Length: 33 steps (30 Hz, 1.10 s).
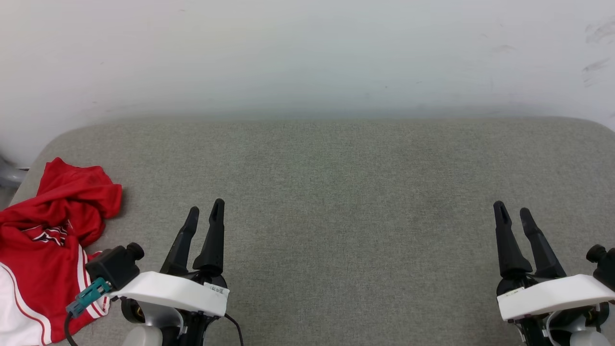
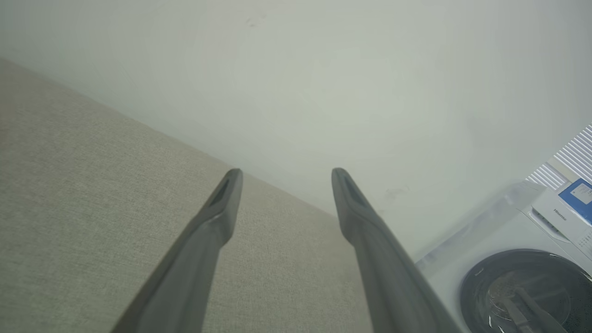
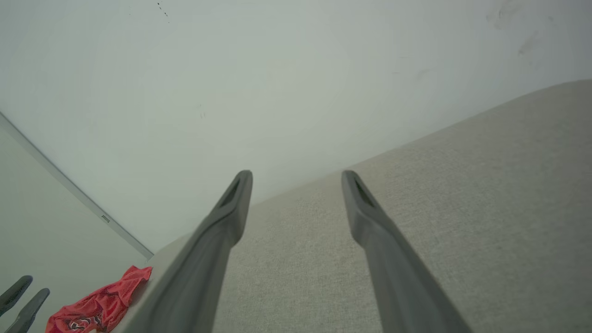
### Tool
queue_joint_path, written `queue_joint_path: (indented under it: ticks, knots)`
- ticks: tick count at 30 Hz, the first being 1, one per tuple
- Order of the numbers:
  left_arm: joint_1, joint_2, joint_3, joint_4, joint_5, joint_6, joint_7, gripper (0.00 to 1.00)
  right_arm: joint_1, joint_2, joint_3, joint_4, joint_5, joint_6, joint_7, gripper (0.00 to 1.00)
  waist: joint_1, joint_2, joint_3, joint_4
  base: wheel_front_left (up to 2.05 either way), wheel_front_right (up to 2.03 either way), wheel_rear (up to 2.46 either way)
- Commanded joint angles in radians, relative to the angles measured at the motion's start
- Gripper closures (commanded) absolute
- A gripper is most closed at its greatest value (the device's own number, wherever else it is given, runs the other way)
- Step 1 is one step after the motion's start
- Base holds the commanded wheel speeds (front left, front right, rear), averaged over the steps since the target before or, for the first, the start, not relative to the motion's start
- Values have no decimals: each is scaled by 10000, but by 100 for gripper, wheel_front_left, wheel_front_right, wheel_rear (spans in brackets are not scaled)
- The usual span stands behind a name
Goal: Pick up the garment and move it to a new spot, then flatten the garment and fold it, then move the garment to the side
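the left gripper (image 1: 206, 207) hung over the near part of the cushion (image 1: 336, 192), left of its middle. its two dark fingers were spread wide, with only grey fabric between them, and held nothing. the right gripper (image 1: 512, 209) hung near the cushion's right edge, its fingers just as far apart and equally bare. whether any fingertip grazed the fabric could not be told. the shirt (image 1: 48, 230) lay crumpled at the cushion's left edge, toward the near left corner, red with a white sleeve and striped trim showing. it was just beside the left gripper's wrist but clear of its fingers. the cushion's far edge met a pale wall (image 1: 307, 57). in the left wrist view a washer (image 2: 522, 286) stood past the cushion.
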Motion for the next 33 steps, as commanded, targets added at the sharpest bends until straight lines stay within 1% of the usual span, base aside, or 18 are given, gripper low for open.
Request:
queue_joint_path:
  ticks: [1,18,24,33]
  knots:
    - [-36,82,28,-159,326,-3,-101,0,40,-7,-24,-197,-326,1,8,0,0,0,-2,6,0,0,0]
    - [177,222,-26,77,3088,43,-560,0,388,-2,-288,-592,-2520,1,275,0,0,0,-12,60,0,0,0]
    - [201,260,-117,178,3787,86,-709,0,477,0,-380,-654,-3182,1,375,0,0,0,-11,105,0,0,0]
    - [261,265,-196,431,4528,88,-901,0,672,2,-472,-697,-3940,1,440,0,0,0,-45,147,0,0,0]
